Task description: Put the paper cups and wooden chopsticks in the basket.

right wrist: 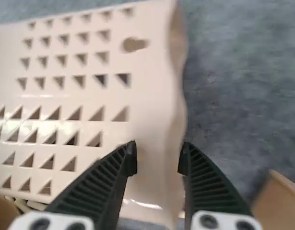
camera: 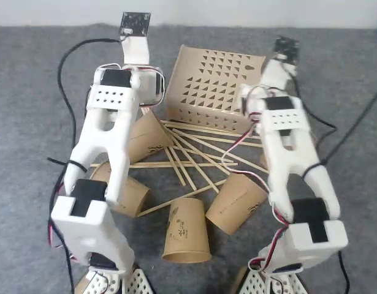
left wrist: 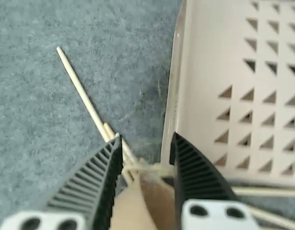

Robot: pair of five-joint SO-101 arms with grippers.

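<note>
The beige perforated basket (camera: pixel 213 86) lies tipped at the back centre, a holed wall facing up. Wooden chopsticks (camera: pixel 194 153) are strewn in a fan on the grey mat in front of it. Paper cups lie on their sides: one (camera: pixel 148 138) under the left arm, one (camera: pixel 124 193) at front left, one (camera: pixel 187 229) at front centre, one (camera: pixel 237 202) at front right. My left gripper (left wrist: pixel 146 140) is open above a cup's rim (left wrist: pixel 133 206), beside the basket's edge (left wrist: pixel 176 96) and two chopsticks (left wrist: pixel 85 96). My right gripper (right wrist: pixel 158 148) is open at the basket's other edge (right wrist: pixel 178 110).
Grey carpet-like mat (camera: pixel 35 92) covers the table, with free room at the far left and far right. Black cables (camera: pixel 68 73) trail along both arms. Another brown cup edge (right wrist: pixel 277 201) lies close by the right gripper.
</note>
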